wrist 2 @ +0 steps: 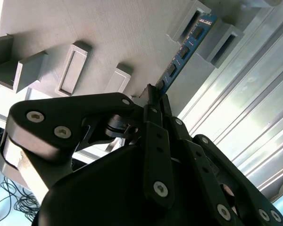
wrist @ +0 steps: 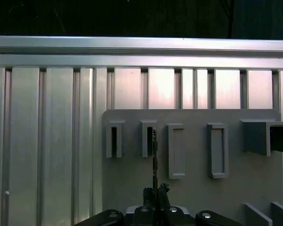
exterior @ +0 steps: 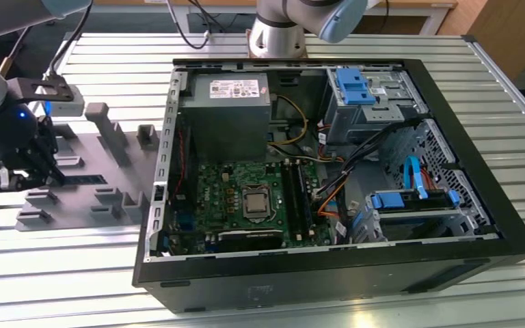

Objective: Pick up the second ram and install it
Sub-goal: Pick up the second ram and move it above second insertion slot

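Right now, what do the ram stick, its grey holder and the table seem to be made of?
The second ram: blue-green circuit board carrying dark chips. The holder tray: matte grey plastic, probably; faint fine lines on its surface. The table: ribbed, bright metal, likely aluminium.

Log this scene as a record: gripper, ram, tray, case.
gripper: closed on one end of the ram
ram: blue-green stick, far end between two blocks of the tray
tray: grey, on the slatted table, at the exterior view's left of the case
case: open, motherboard exposed
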Robot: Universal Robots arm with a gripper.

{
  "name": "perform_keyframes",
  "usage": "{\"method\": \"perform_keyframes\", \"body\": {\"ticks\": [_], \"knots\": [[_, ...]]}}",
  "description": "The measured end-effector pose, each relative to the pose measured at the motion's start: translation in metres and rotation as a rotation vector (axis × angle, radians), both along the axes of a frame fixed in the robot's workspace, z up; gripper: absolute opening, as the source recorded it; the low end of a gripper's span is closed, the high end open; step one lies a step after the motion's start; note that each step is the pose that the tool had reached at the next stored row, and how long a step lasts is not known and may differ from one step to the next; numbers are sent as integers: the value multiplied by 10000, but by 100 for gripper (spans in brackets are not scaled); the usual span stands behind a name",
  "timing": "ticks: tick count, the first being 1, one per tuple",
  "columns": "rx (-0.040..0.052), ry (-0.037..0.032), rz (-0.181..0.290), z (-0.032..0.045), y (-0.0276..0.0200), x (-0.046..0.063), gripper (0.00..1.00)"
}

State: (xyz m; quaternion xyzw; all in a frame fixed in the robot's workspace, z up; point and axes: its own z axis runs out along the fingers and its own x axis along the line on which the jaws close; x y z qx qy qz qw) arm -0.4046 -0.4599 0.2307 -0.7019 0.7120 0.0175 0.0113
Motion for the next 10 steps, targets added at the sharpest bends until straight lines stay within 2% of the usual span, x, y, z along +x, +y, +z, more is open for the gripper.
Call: {"method": "perform_keyframes", "body": {"ticks": [10], "knots": [[0,0,0,24,8,0,14]]}}
